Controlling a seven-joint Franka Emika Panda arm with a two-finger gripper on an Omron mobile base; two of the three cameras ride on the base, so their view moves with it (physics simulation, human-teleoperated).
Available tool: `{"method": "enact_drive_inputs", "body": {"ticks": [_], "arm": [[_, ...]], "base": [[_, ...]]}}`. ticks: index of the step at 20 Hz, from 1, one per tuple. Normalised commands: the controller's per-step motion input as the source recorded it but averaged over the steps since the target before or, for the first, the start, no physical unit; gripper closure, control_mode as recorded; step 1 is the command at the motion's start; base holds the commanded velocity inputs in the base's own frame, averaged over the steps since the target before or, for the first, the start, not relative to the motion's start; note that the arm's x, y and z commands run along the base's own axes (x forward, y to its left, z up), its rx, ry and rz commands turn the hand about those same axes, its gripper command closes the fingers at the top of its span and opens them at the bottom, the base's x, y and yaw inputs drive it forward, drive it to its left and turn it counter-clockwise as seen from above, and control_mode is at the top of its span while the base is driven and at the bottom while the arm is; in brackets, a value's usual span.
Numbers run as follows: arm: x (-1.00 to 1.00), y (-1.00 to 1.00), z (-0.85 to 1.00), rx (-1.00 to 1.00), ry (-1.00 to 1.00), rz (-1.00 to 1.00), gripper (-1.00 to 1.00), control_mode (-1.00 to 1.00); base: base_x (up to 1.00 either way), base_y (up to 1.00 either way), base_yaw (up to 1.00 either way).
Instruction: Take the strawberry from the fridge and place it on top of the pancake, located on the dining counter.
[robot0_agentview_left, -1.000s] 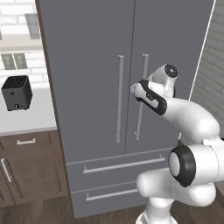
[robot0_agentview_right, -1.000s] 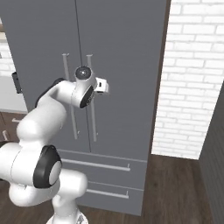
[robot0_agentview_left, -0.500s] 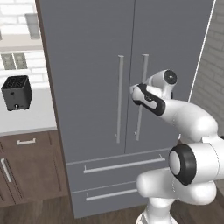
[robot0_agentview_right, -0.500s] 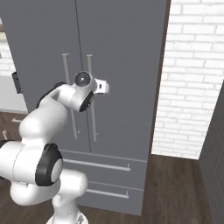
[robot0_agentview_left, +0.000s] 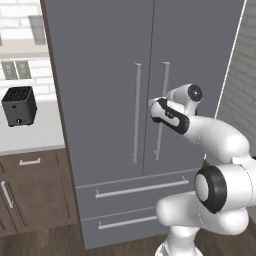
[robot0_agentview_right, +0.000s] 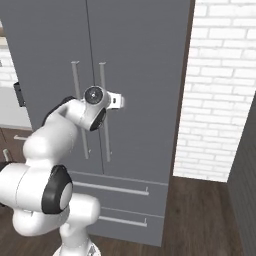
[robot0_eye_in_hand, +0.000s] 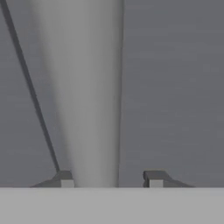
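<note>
The fridge (robot0_agentview_left: 145, 90) is seen with both doors shut, and two drawers (robot0_agentview_left: 135, 187) are closed below them. Nothing inside it can be seen, so the strawberry's place cannot be told. Two thin bar handles are mounted upright beside the seam between the doors: the left handle (robot0_agentview_left: 136, 112) and the right handle (robot0_agentview_left: 161, 107).

The gripper (robot0_eye_in_hand: 107, 178) is held against the right door, at the middle height of the right handle. In the hand view that handle (robot0_eye_in_hand: 85, 87) is shown as a pale bar running up from between the two finger tips (robot0_eye_in_hand: 153, 178). The left tip is set just beside or against the bar; a narrow gap is seen between the bar and the right tip. The jaws are partly drawn in around the handle, but whether it is truly clamped cannot be told.

In the right base view the wrist (robot0_agentview_right: 95, 100) is placed in front of the handle (robot0_agentview_right: 105, 112), with the hand turned toward the door.

To the left of the fridge, a small black appliance (robot0_agentview_left: 19, 106) is set on a white worktop (robot0_agentview_left: 30, 132) above brown cabinets (robot0_agentview_left: 30, 192). A white brick wall (robot0_agentview_right: 222, 90) is seen to the right of the fridge, over a dark wood floor (robot0_agentview_right: 200, 220).
</note>
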Motion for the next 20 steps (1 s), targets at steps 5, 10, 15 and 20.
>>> {"method": "enact_drive_inputs", "body": {"ticks": [5, 10, 15, 20], "arm": [[-0.67, -0.13, 0.0, 0.0, 0.06, -0.02, 1.0, -1.0], [-0.96, -0.59, 0.0, 0.05, 0.11, -0.03, 1.0, -1.0], [-0.86, -0.95, -0.05, 0.03, 0.18, -0.07, 1.0, -1.0], [-0.64, -1.0, -0.03, 0.08, 0.04, -0.01, 1.0, -1.0]], "base": [[0.0, 0.0, 0.0], [0.0, 0.0, 0.0], [0.0, 0.0, 0.0], [0.0, 0.0, 0.0]]}}
